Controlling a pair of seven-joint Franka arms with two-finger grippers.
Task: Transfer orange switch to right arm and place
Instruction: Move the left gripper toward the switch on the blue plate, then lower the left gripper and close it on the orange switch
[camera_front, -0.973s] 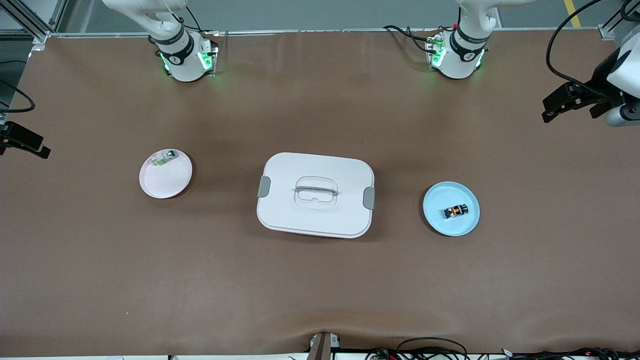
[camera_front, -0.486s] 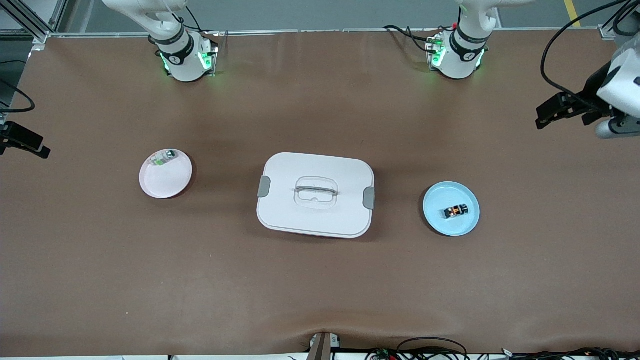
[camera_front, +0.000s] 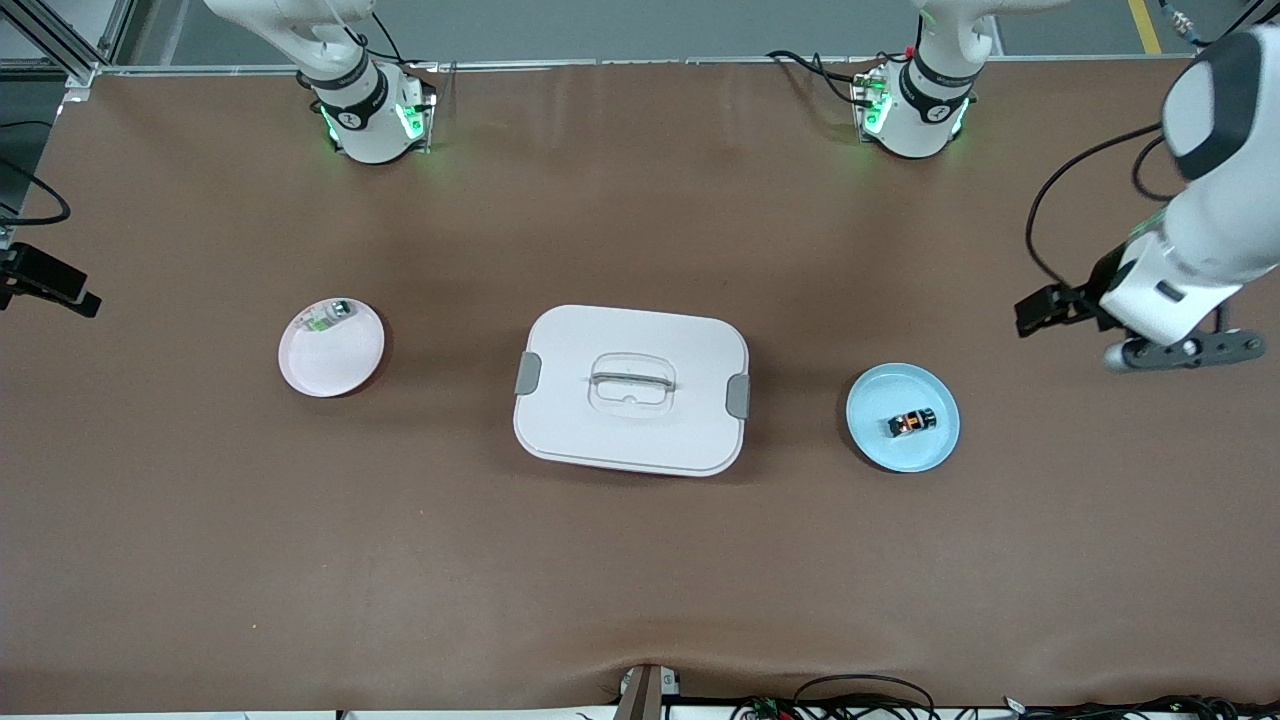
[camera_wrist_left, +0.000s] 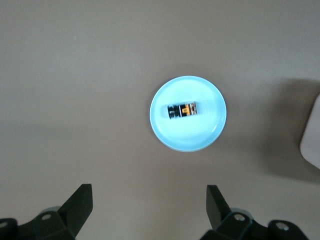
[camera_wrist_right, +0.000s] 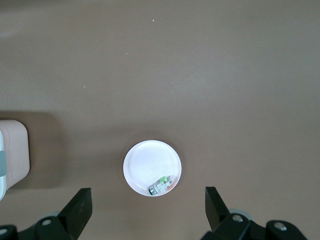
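The orange switch (camera_front: 912, 422), a tiny black part with an orange middle, lies on a light blue plate (camera_front: 880, 440) toward the left arm's end of the table. In the left wrist view the switch (camera_wrist_left: 181, 109) lies on its side on the plate (camera_wrist_left: 200, 135). My left gripper (camera_front: 1045, 308) hangs open and empty over bare table beside that plate, its fingers wide apart (camera_wrist_left: 148, 192). My right gripper (camera_front: 70, 292) waits at the right arm's end of the table, open and empty (camera_wrist_right: 148, 192).
A white lidded box (camera_front: 580, 430) with grey latches stands mid-table. A pink plate (camera_front: 335, 365) toward the right arm's end holds a small white-and-green part (camera_front: 322, 318), which also shows in the right wrist view (camera_wrist_right: 161, 186). Brown table mat all round.
My left arm has swung down toward the blue plate, its gripper now lower in the front view and closer to the plate. The right arm, switch and plates have not moved.
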